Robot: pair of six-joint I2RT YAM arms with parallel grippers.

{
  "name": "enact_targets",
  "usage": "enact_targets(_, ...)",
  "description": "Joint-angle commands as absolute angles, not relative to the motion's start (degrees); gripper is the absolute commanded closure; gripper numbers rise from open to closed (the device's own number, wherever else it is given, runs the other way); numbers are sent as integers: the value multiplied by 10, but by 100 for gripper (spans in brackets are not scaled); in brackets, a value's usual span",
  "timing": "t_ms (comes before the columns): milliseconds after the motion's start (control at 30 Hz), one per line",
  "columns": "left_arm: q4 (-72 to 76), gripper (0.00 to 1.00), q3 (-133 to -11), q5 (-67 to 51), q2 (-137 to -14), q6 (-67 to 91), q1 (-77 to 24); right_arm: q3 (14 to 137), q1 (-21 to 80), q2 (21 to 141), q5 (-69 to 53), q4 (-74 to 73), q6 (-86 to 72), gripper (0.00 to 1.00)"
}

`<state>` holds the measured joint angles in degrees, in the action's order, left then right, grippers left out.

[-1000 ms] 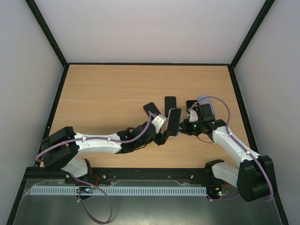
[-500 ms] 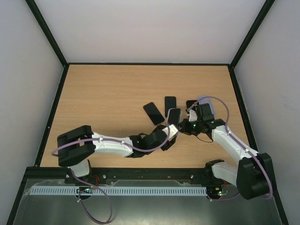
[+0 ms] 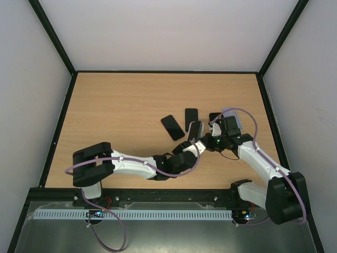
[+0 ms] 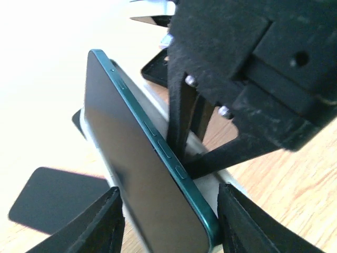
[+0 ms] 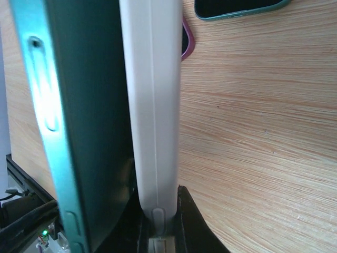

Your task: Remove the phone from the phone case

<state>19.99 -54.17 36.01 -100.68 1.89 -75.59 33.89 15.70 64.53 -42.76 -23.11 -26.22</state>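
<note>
Near the middle of the table point(image 3: 116, 105), the phone point(image 4: 137, 158) is held on edge, its green frame standing partly clear of the white phone case point(image 5: 152, 105) beside it; the case's edge is pinched between the closed fingers of the right gripper point(image 5: 156, 216); the left gripper point(image 4: 168, 192) is set with one finger on either side of the phone, seemingly touching it, though a firm grip cannot be confirmed; another dark phone point(image 3: 172, 127) lies flat nearby.
</note>
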Motion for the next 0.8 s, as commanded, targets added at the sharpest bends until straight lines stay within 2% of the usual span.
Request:
enact_targets(0, 201, 54, -519, 460, -978, 22, -754, 350, 154, 636, -443, -210, -261, 98)
enact_targets(233, 219, 69, -505, 476, -973, 31, -746, 348, 155, 633, -451, -210, -261, 98)
enact_targets(467, 227, 74, -503, 450, -978, 49, -733, 344, 155, 617, -457, -205, -264, 98)
enact_targets(600, 237, 77, -488, 354, -961, 81, -713, 340, 154, 609, -458, -201, -262, 98)
enact_targets(767, 281, 91, -449, 213, -918, 164, -664, 341, 154, 608, -455, -197, -260, 98)
